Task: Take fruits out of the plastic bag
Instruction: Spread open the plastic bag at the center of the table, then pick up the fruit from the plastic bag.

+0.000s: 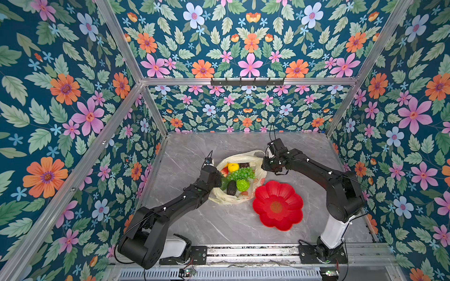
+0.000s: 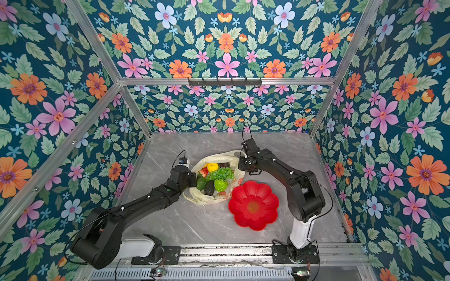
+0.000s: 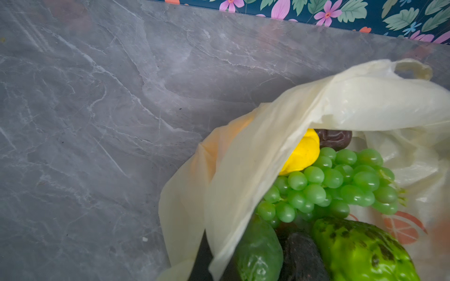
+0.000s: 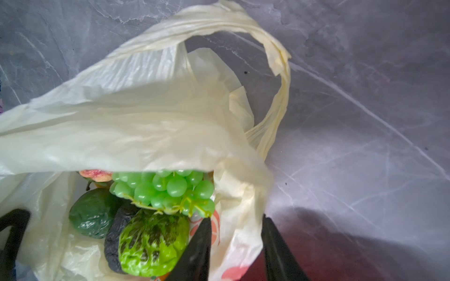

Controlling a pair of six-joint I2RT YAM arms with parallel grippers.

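left end effector (image 3: 203, 258) pinches plastic bag (image 3: 255, 158) rim; right end effector (image 4: 237, 250), spread, straddles opposite rim.

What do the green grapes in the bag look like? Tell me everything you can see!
The grape bunch is a cluster of round, glossy, see-through light green balls on a pale green stem, and it looks like plastic. It lies in the middle of the open plastic bag, on top of the other fruits. It rests against the yellow lemon and the bumpy green fruit.
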